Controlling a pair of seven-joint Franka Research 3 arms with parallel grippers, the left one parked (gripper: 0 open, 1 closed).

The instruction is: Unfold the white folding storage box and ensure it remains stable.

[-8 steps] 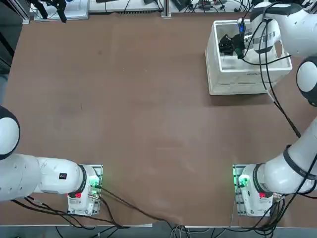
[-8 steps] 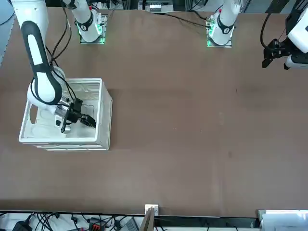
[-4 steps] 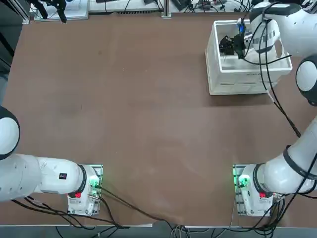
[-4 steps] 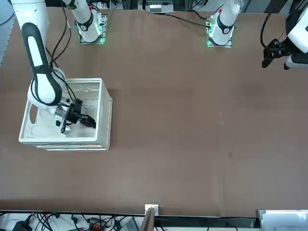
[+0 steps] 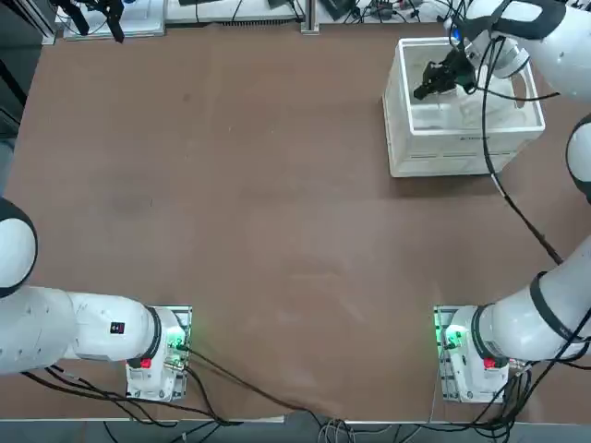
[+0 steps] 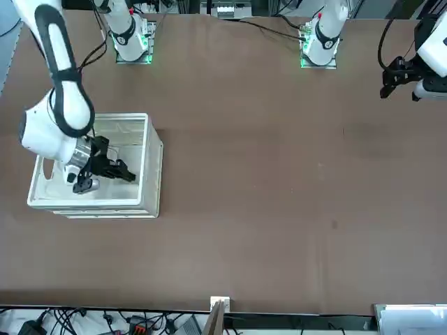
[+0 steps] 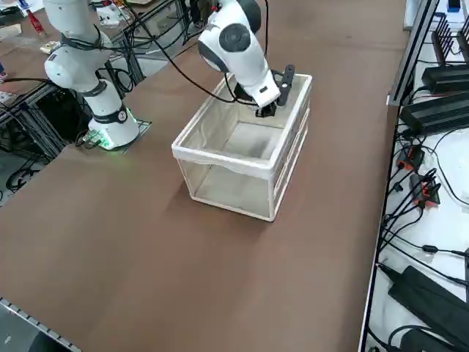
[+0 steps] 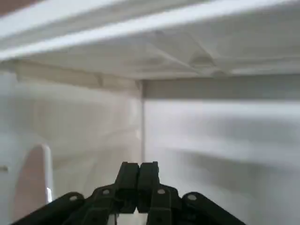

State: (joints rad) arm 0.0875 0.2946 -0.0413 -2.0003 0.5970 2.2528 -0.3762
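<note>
The white folding storage box (image 7: 227, 163) stands up on the brown table (image 5: 277, 212), with its walls up and its top open. I can see one round-ended handle hole (image 8: 32, 185) in a box wall. The right gripper (image 8: 139, 168) points into the box, and its two black fingers (image 8: 149, 177) are shut tight together with nothing between them (like a little beak). I can't tell if they touch the box. The white right arm (image 7: 238, 37) bends over the box, and a thin black cable (image 5: 487, 138) runs along it. The arm's base (image 5: 480, 355) is farther off, on the robot's side of the box, and has a small green light (image 5: 453, 337). Past the box, on the side away from the robot, a white surface (image 7: 445, 286) lies beyond the table's edge. Black boxes (image 7: 440, 114) and a lot of wires (image 7: 403, 209) are on it.
</note>
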